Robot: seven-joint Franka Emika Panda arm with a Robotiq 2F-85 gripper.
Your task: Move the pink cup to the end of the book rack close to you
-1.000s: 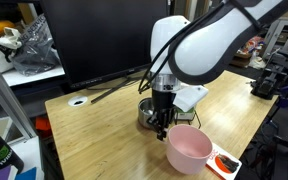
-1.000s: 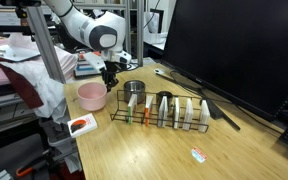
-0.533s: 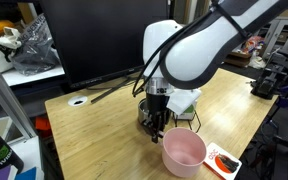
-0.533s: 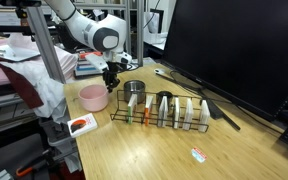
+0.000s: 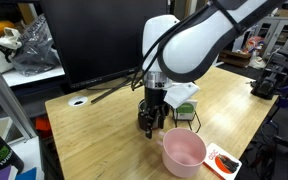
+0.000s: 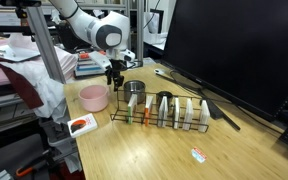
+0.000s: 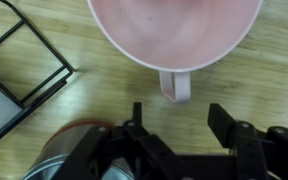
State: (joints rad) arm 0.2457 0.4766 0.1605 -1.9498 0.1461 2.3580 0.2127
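Note:
The pink cup (image 5: 184, 152) stands upright on the wooden table, at the end of the black wire book rack (image 6: 169, 115); it also shows as the pink cup (image 6: 93, 97) next to the rack's end. In the wrist view the pink cup (image 7: 174, 25) fills the top, its handle (image 7: 174, 85) pointing at my gripper (image 7: 179, 112). The jaws stand open with bare table between them, a short way back from the handle. In both exterior views the gripper (image 5: 150, 125) (image 6: 115, 78) hangs beside the cup, holding nothing.
A metal cup (image 6: 134, 92) sits behind the rack, beside the gripper. A white packet (image 5: 224, 160) lies by the table edge near the pink cup. A large black monitor (image 6: 234, 50) stands behind the rack. A small label (image 6: 199, 154) lies on the table.
The jaws have gone from shut to open and let go of the cup's handle. The gripper has drawn back from the pink cup, which stays standing on the table.

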